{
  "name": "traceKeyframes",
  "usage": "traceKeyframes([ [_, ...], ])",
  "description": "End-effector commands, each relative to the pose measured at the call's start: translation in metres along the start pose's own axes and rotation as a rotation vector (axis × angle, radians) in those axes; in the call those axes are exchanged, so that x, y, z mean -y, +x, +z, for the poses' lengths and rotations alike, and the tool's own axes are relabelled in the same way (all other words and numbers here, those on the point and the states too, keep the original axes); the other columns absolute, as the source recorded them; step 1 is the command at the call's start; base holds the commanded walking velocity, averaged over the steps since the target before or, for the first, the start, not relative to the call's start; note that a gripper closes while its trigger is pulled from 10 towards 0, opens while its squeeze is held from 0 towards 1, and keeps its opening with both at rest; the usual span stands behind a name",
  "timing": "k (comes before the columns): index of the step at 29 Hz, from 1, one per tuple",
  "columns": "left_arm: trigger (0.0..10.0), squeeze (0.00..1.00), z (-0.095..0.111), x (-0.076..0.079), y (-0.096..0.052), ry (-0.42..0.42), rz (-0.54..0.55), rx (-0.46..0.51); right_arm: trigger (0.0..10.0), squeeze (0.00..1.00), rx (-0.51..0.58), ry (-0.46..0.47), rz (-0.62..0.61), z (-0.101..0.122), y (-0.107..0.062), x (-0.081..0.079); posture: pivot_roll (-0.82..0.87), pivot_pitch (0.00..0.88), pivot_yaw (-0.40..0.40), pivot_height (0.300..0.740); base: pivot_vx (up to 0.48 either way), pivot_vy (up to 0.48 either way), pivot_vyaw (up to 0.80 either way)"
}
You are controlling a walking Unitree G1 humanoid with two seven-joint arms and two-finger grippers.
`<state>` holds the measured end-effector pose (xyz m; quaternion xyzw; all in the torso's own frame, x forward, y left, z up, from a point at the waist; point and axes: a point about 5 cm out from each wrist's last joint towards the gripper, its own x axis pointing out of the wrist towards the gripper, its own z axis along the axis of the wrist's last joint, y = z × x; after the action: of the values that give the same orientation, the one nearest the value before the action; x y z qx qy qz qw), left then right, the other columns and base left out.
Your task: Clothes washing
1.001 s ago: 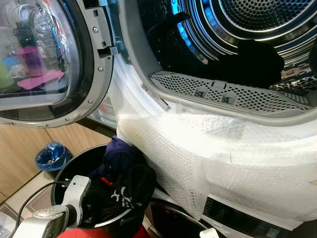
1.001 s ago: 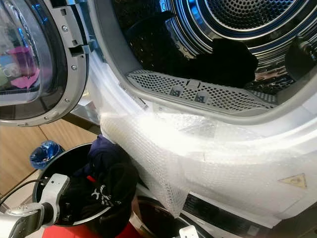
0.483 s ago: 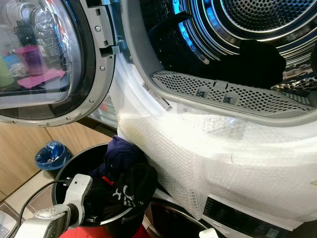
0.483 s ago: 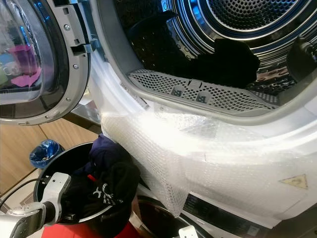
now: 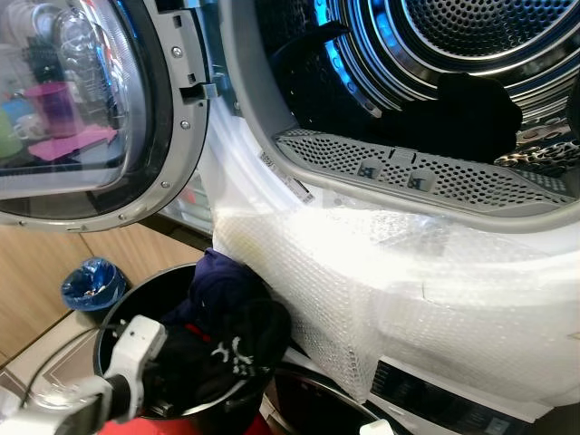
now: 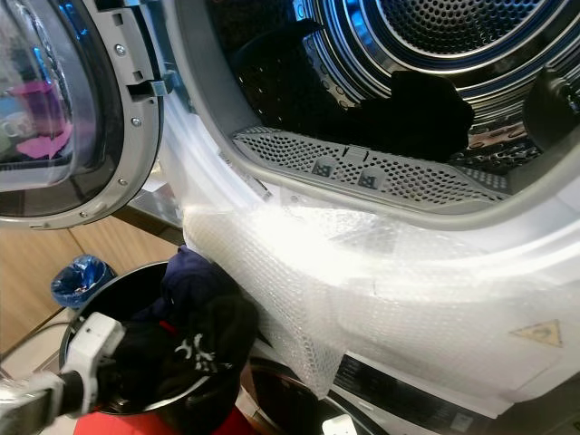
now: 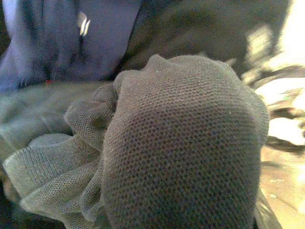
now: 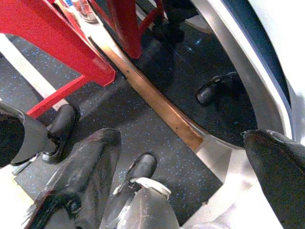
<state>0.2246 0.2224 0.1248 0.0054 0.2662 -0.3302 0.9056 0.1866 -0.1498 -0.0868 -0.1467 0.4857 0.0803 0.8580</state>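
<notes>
Wood-toned cabinet fronts stand to the left of a white front-loading washing machine (image 5: pixel 471 299), the landmark for all positions below. Its round porthole door (image 5: pixel 82 109), a grey riveted ring around curved glass, stands swung open on the machine's left. Inside the opening, a perforated steel drum (image 5: pixel 471 36) shines with ribbed, mirror-like rings, and a dark garment (image 5: pixel 471 113) lies slumped on the drum floor behind a perforated grey lint strip (image 5: pixel 417 177). Bubble wrap (image 5: pixel 362 281), translucent and pebbled, drapes over the machine's front below the opening.

Below and left of the machine stands a round black laundry bucket (image 5: pixel 149 290), heaped with clothes: a navy piece (image 5: pixel 222 281) on top, nearest the machine, and a black piece with white print (image 5: pixel 237 349) hanging over the rim. A small crumpled blue bag (image 5: pixel 89 285) sits on the floor farther left.

The left gripper (image 6: pixel 136 367) reaches into the bucket behind a white wrist housing; in the left wrist view a wad of grey-black mesh fabric (image 7: pixel 181 152) covers the lens, so I cannot tell how its fingers stand. The right gripper (image 8: pixel 190 176) hangs low before the machine's base, its black fingers (image 8: pixel 81 176) spread apart over speckled dark flooring (image 8: pixel 143 119) beside a red frame (image 8: pixel 57 43).
</notes>
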Motion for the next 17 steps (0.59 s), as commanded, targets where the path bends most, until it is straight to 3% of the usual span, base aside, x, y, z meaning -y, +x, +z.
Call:
traceKeyframes([
  [1,0.0,0.0,0.012,0.009,-0.006,0.016,-0.1,0.038,10.0,0.0,0.005,-0.008,0.015,0.002,0.0,-0.004,0.23,0.0,0.043,0.74,0.0,0.0,0.0],
  [4,0.0,0.0,0.04,0.021,-0.028,0.062,-0.257,0.076,10.0,0.0,0.015,-0.01,0.022,0.007,0.001,-0.006,0.24,0.0,0.043,0.74,0.0,0.0,0.0],
  [7,0.0,0.0,0.059,0.027,-0.041,0.086,-0.35,0.113,10.0,0.0,0.022,-0.01,0.026,0.011,0.001,-0.007,0.25,0.0,0.042,0.74,0.0,0.0,0.0],
  [11,0.0,0.0,0.078,0.025,-0.05,0.125,-0.387,0.164,10.0,0.0,0.027,-0.011,0.029,0.013,0.001,-0.008,0.26,0.0,0.04,0.74,0.0,0.0,0.0],
  [14,0.0,0.0,0.115,0.028,-0.058,0.157,-0.482,0.284,10.0,0.0,0.032,-0.011,0.031,0.016,0.001,-0.008,0.26,0.0,0.038,0.74,0.0,0.0,0.0],
  [17,0.0,0.0,0.132,0.033,-0.056,0.172,-0.549,0.327,10.0,0.0,0.036,-0.009,0.031,0.018,0.001,-0.008,0.26,0.0,0.038,0.74,0.0,0.0,0.0],
])
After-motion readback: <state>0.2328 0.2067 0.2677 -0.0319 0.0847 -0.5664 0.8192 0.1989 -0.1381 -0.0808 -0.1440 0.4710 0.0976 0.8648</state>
